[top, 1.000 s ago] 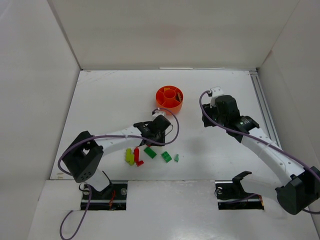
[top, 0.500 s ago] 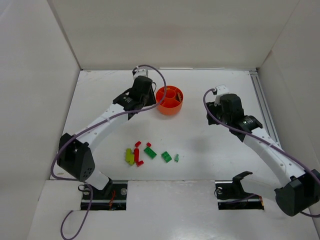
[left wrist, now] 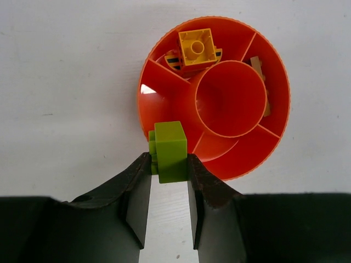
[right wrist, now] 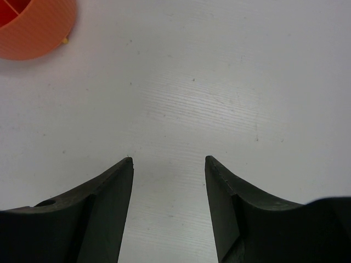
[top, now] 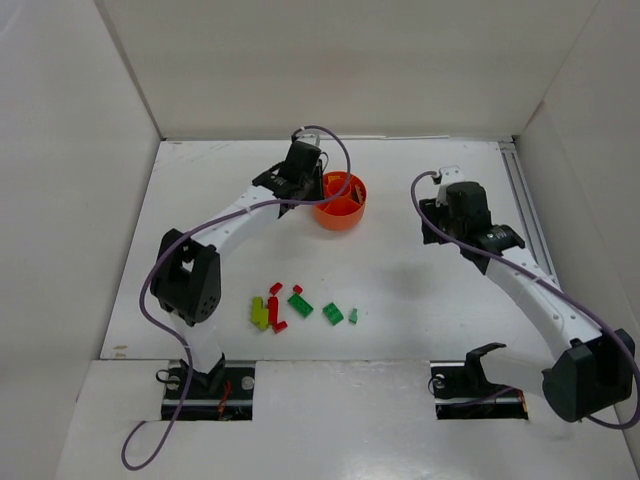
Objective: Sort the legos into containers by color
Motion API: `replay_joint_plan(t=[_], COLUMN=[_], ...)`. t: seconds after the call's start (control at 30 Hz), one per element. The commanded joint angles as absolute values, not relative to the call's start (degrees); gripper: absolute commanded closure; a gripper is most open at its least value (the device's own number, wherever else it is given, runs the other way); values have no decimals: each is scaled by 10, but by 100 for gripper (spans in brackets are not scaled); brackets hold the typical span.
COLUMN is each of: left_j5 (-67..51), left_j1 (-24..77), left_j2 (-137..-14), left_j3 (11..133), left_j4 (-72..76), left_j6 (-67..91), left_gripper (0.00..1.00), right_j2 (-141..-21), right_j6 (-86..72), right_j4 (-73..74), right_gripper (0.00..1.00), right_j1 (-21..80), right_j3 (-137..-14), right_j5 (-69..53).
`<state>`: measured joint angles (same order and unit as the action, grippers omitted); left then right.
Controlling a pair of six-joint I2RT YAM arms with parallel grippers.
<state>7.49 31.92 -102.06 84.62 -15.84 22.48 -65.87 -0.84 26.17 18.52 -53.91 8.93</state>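
My left gripper (top: 300, 172) is at the left edge of the orange dish (top: 340, 201). In the left wrist view it (left wrist: 168, 159) is shut on a lime brick (left wrist: 170, 149), held over the dish's near rim (left wrist: 249, 161). A yellow brick (left wrist: 196, 46) and a tan brick (left wrist: 258, 66) lie in separate compartments. Loose bricks lie near the front: lime (top: 259, 314), red (top: 273, 306), green (top: 300, 304) and green (top: 332, 314). My right gripper (top: 452, 212) is open and empty above bare table (right wrist: 169, 159), right of the dish (right wrist: 33, 33).
White walls close the table on the left, back and right. A metal rail (top: 528, 215) runs along the right edge. A small red brick (top: 297, 289) and a tiny green piece (top: 353, 316) lie among the loose bricks.
My left arm has swung from the loose bricks at the front up to the dish, carrying the lime brick. My right arm has shifted slightly right.
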Motion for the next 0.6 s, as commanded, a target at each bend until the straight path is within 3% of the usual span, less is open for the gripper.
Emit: replay_joint_plan(t=[0.0, 0.57], left_j5=[55, 48], left_j1=[315, 315], left_j2=[-1016, -1063], left_j3=[887, 909], left_j4=[-142, -147], left_j6=[200, 207], left_gripper=[84, 80], right_j2=[-671, -682], right_j6=[-3, 8], right_j4=[229, 229], right_gripper=[40, 40], right_j1=[183, 167], right_j3=[-565, -565], right_j5=[77, 77])
